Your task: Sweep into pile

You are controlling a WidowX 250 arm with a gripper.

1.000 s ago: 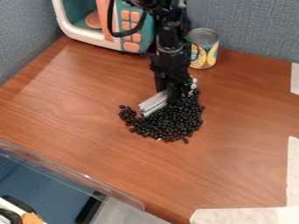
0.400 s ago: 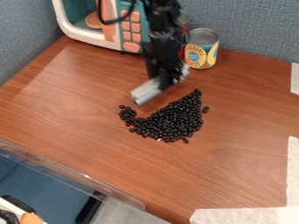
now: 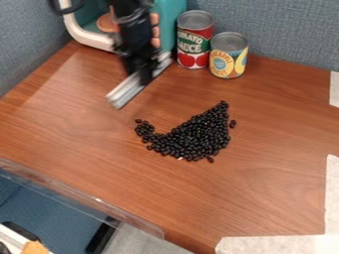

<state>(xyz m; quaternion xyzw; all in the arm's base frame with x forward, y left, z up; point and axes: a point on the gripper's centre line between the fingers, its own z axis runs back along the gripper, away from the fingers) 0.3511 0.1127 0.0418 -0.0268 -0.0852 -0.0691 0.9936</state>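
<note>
Before me: one bench (image 3: 265, 193), reddish-brown wood grain, a paler band at its left. Behind it, one blue-grey fabric back wall (image 3: 291, 34), meeting a matching left wall (image 3: 27, 44) at a corner. Along my bench's lower-left edge, clear edging (image 3: 79, 192); below, grey floor (image 3: 138, 241). Off-white strips (image 3: 275, 245) at right and lower right.

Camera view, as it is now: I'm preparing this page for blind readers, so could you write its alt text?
Small black beans lie in a lopsided heap on a wooden table. Up and to their left is a robot gripper with a silvery bar. Behind stand a toy microwave and two cans.
</note>
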